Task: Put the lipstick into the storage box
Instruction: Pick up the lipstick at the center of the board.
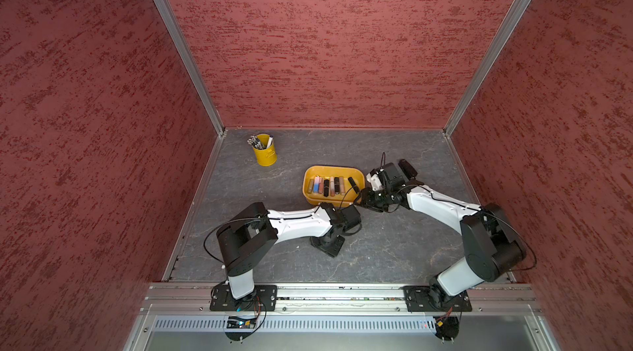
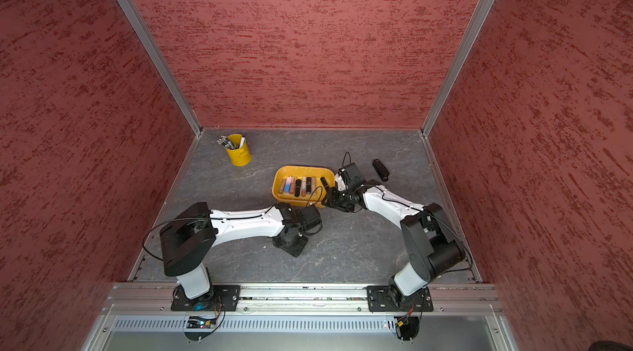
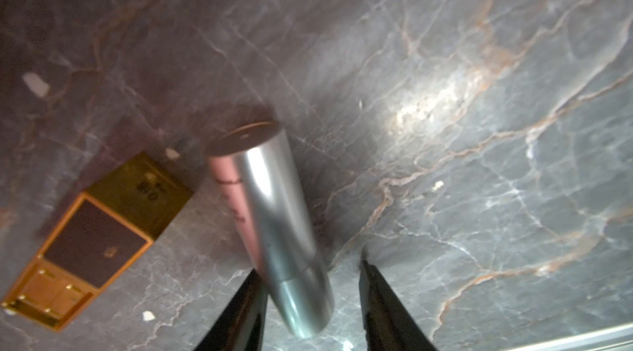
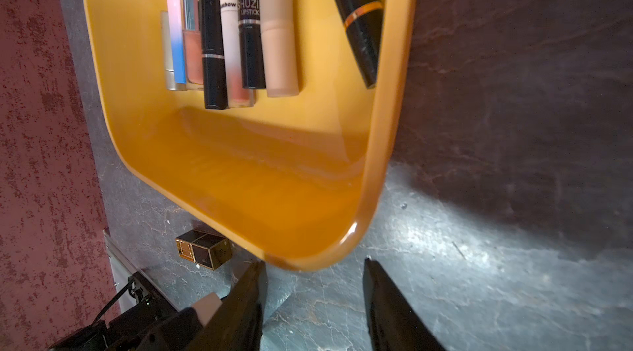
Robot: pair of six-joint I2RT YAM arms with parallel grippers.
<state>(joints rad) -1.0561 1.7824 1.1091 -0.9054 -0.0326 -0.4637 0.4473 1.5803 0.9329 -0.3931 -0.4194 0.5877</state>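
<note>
A silver lipstick point(image 3: 267, 202) with a pink strip lies on the grey marbled table between the fingers of my left gripper point(image 3: 310, 265). One finger touches its side and a gap shows at the other, so the gripper is open. In a top view the left gripper point(image 1: 327, 245) points down, in front of the storage box point(image 1: 334, 168). That yellow-orange tub holds several lipsticks point(image 4: 250, 24) in a row. My right gripper point(image 4: 314, 262) stands open and holds nothing, just outside the box's near right corner point(image 4: 356, 229).
A square gold-and-black lipstick case point(image 3: 99, 239) lies on the table beside the silver one. It also shows in the right wrist view as the same case point(image 4: 203, 250). A yellow bucket with pens point(image 1: 264, 154) stands back left. A black oblong object point(image 1: 407, 167) lies right of the box.
</note>
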